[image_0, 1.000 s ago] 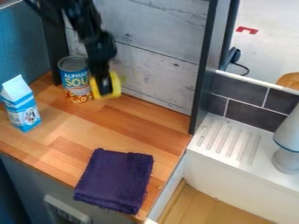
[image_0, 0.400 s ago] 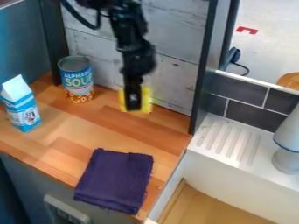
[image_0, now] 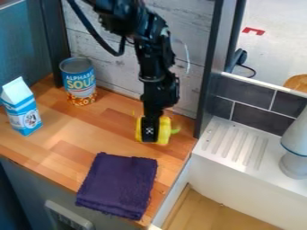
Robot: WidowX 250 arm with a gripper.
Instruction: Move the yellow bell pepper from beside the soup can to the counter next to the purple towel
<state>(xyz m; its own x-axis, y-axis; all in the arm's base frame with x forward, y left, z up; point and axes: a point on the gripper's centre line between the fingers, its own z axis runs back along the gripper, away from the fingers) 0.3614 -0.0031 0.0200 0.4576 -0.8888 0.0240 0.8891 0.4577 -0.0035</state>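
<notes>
The black gripper (image_0: 150, 133) hangs over the right part of the wooden counter, above and behind the folded purple cloth (image_0: 118, 185). It is shut on a yellow object (image_0: 162, 130) that shows on both sides of the fingers, with a small green bit sticking out at its right. Whether the object touches the counter, I cannot tell. At the back left a soup can (image_0: 80, 81) stands upright, and a blue and white carton (image_0: 21, 108) stands at the left.
The wooden counter (image_0: 78, 130) ends at a dark post (image_0: 207, 76) on the right. Beyond it are a white sink with a ribbed drainboard (image_0: 235, 143) and a grey-white object (image_0: 295, 148) standing on it. A whitewashed plank wall (image_0: 108, 40) rises behind.
The gripper has moved from beside the soup can to the right and toward the camera, carrying the yellow object. The can, carton and cloth have kept their places.
</notes>
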